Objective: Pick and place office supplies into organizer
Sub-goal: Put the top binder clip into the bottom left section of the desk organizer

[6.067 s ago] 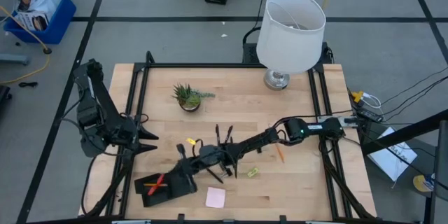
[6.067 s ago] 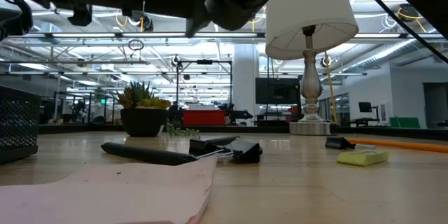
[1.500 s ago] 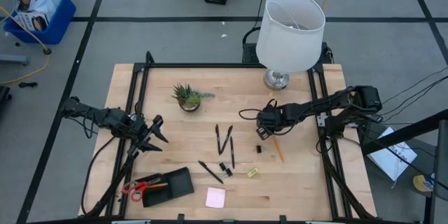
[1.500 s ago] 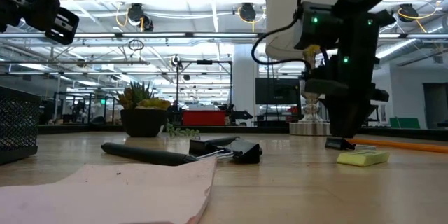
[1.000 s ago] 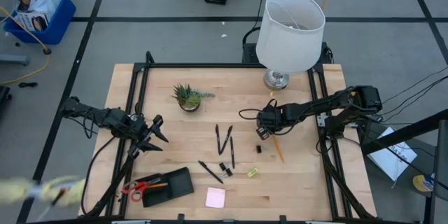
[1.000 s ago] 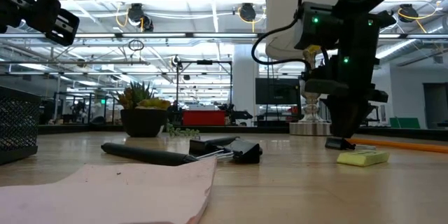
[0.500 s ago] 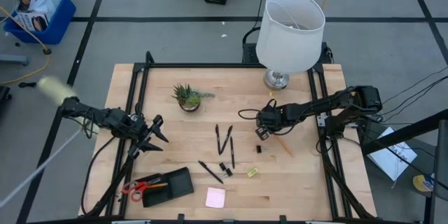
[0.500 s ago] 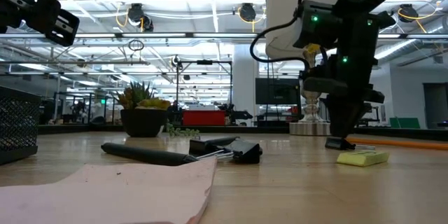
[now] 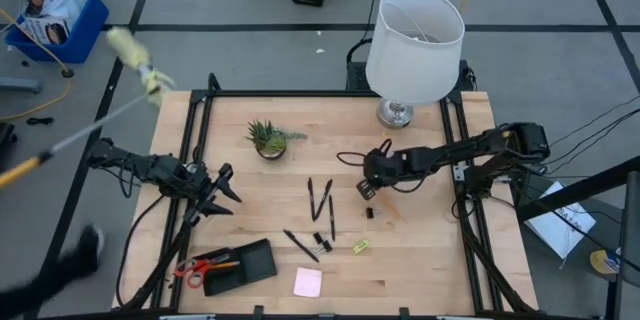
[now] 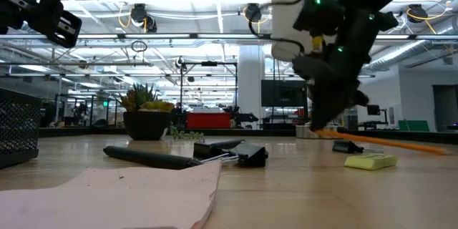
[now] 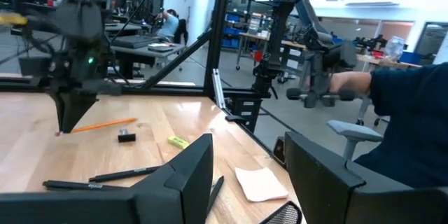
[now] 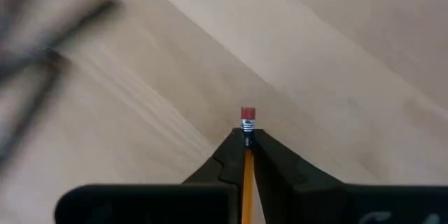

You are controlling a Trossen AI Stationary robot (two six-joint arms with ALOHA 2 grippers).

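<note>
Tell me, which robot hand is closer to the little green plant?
Left. The left hand hovers to the front left of the plant, toward the table's left edge. The right hand, gripping a pencil, is farther off.

No readable text, labels, brands or numbers on anything in view.

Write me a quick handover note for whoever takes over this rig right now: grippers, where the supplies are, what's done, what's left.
Right gripper: shut on the orange pencil, its far end low by the table.
Left gripper: open, empty, at the table's left side.
Organizer: front left; the red-handled scissors lie on it.
Left on the table: black pens, binder clip, small black clip, yellow-green block, pink sticky pad.
Next: carry the pencil to the organizer.
</note>
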